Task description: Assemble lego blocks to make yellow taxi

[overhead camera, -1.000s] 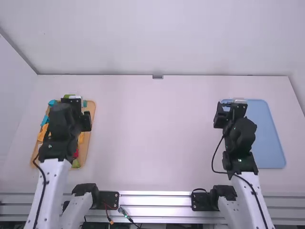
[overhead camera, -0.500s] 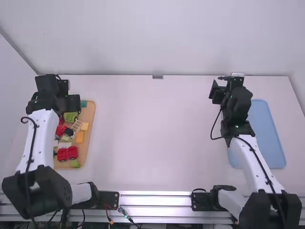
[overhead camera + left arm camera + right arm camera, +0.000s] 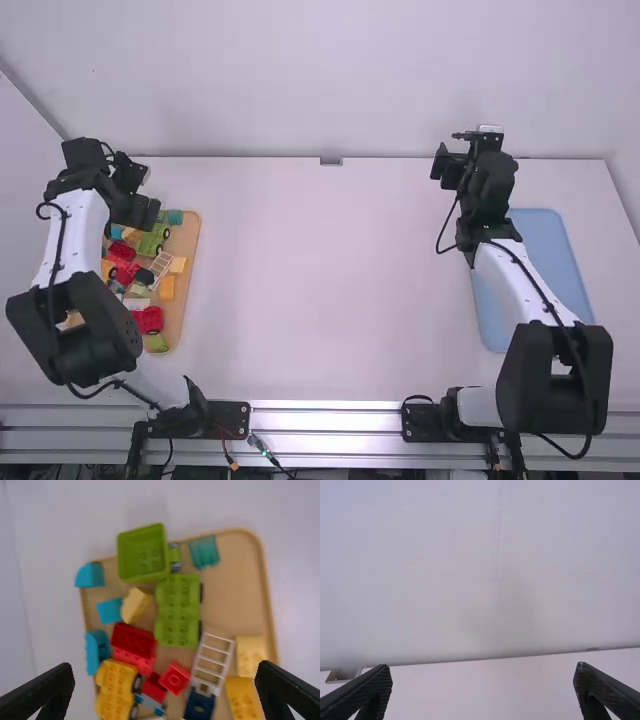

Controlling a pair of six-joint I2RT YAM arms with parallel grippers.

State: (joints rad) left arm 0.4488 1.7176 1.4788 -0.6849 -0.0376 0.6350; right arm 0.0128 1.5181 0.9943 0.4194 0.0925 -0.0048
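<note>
Showing the parts for a toy taxi, a wooden-coloured tray (image 3: 188, 238) lies at the left of the white surface (image 3: 320, 280). The left gripper (image 3: 139, 190) is raised near the tray's far end, its jaws spread wide. Loose yellow pieces include a plain block (image 3: 251, 655) and a longer block (image 3: 243, 697) just beside it, both near a white ladder (image 3: 212, 655) (itself close to a dark blue block (image 3: 199, 706)). A yellow wheeled piece (image 3: 116, 687) lies on the opposite side of the ladder, near a red block (image 3: 132, 641). A green wheeled base (image 3: 177, 612), a lime box-shaped block (image 3: 142, 552), a teal block (image 3: 205, 551) and a pale yellow block (image 3: 135, 605) lie further along the tray. The right gripper (image 3: 460, 155) is raised beyond a blue tray (image 3: 545, 265) at the right, its jaws likewise far apart; a pale wall (image 3: 480, 570) stands past the surface in the right wrist view.
</note>
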